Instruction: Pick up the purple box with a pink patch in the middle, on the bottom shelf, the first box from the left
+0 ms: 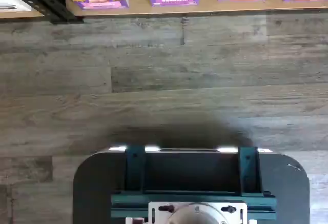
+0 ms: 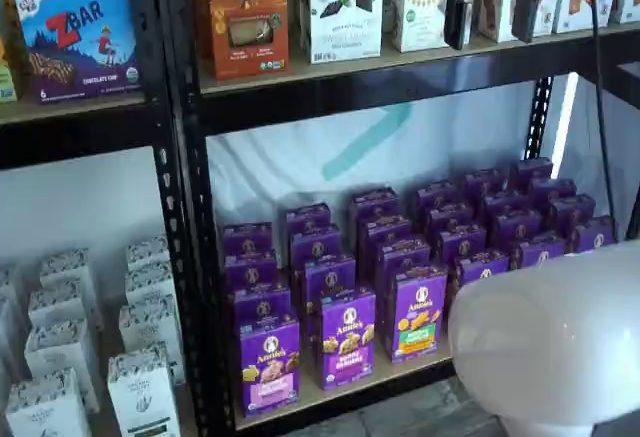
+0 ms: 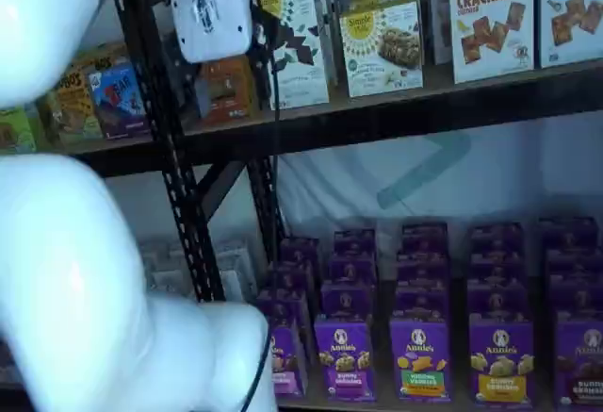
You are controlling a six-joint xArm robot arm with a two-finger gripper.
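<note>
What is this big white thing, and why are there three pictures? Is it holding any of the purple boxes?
The big white thing is a robot arm that fetches boxes from shelves. Two pictures come from cameras in front of the shelves. The third comes from a camera on the arm's wrist, looking down at the wooden floor; the dark part with teal brackets is only its mount. The black jaws hang at the top of a shelf view, open, holding nothing. On the bottom shelf stand rows of purple cartons. It wants the purple box with the pink patch, in the front row.
</note>
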